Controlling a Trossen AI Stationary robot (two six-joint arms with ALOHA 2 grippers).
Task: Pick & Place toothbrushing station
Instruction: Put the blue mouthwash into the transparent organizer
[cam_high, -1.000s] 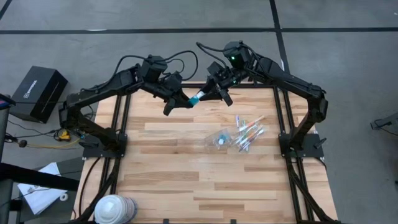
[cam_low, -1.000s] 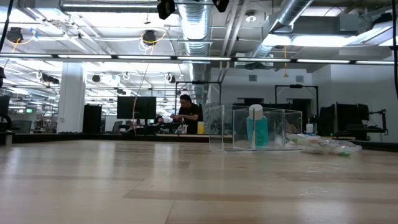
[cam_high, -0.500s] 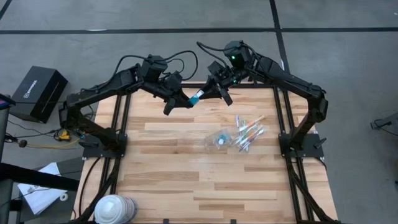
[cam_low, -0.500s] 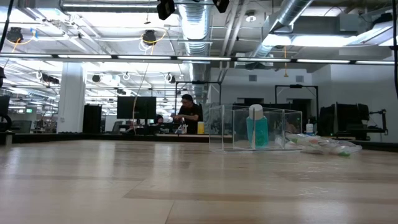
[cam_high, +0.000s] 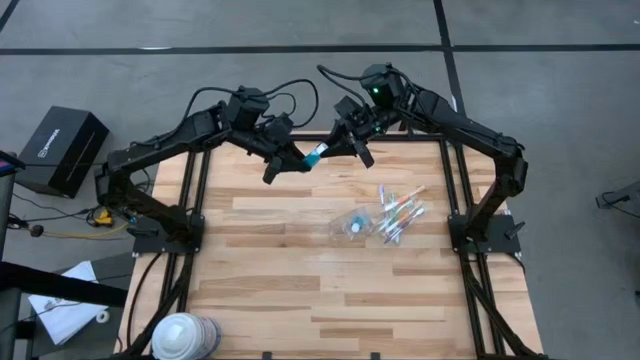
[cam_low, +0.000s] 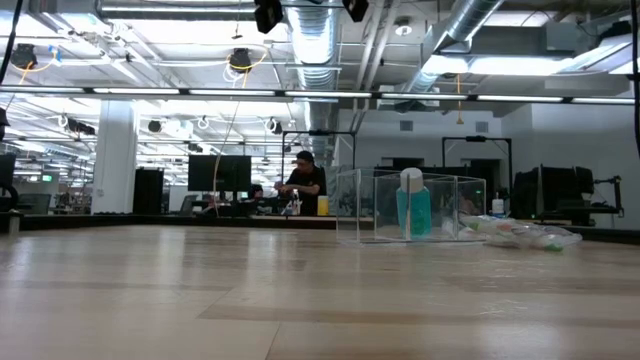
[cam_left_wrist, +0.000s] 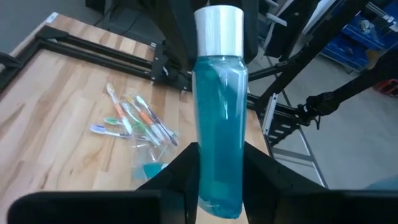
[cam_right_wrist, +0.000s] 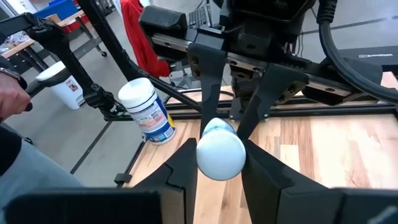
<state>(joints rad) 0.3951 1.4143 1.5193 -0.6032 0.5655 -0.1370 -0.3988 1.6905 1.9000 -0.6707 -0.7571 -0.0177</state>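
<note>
The short translucent blue tube (cam_left_wrist: 220, 118) with a smooth white cap hangs above the table's far edge, clamped between the left gripper (cam_high: 297, 160) and the right gripper (cam_high: 335, 142), each closed on 1 end. The clear plastic cup (cam_high: 351, 226) and pastel toothbrushes (cam_high: 400, 213) lie on the pale plank table (cam_high: 300, 270).

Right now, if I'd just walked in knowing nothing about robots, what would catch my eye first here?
Two dark arms meet above the table's far edge, passing a blue tube with a white end: the left tool clamps its body while the right tool closes around the white end. On the wooden table lie a see-through cup and, beside it, scattered pastel toothbrushes. A white-and-blue tub sits at the near left corner.
</note>
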